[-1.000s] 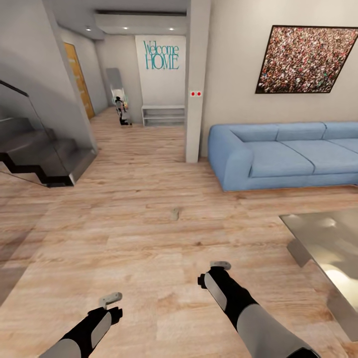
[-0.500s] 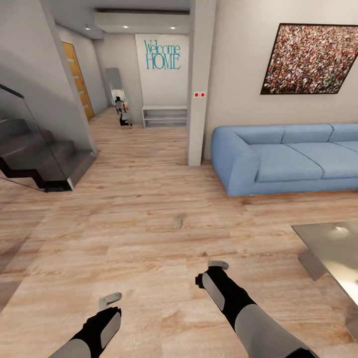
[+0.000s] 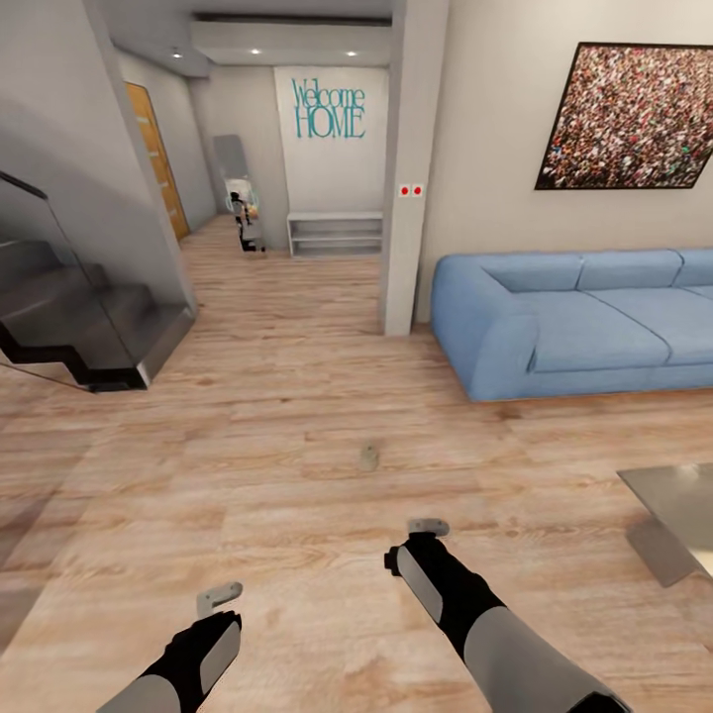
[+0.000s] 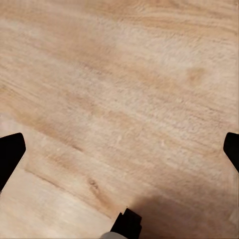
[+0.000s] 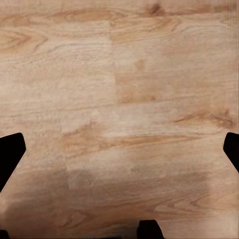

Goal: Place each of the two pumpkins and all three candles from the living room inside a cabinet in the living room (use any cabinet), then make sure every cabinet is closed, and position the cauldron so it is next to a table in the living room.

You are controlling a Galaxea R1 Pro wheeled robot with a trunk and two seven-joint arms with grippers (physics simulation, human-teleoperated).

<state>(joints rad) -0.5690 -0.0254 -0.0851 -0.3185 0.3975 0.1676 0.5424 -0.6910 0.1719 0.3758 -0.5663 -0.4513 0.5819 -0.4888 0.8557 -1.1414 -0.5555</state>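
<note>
- We are looking down over both arms at a pale wood-plank floor in a living room.
- A single candle, a short grey-beige stub, is standing upright on the bare floor ahead of us, apart from every piece of furniture.
- Our left claw is hovering low at the near left of the head view, well short of the candle and off to its left.
- In the left wrist view we are seeing dark fingertips at opposite edges with only floor planks between them, so that claw is spread wide and carrying nothing.
- Our right claw is hanging nearer the candle, just short of it and slightly to its right, not touching it.
- The right wrist view is showing the same picture: dark fingertips far apart over bare planks, so this claw is also spread and empty.
- A blue sofa is standing against the right wall, under a speckled picture.
- The corner of a glass-topped coffee table is showing at the right edge, well apart from the candle.
- A dark staircase is rising at the left.
- Down the hallway, blue "Welcome HOME" lettering is hanging above a low white shelf unit.
</note>
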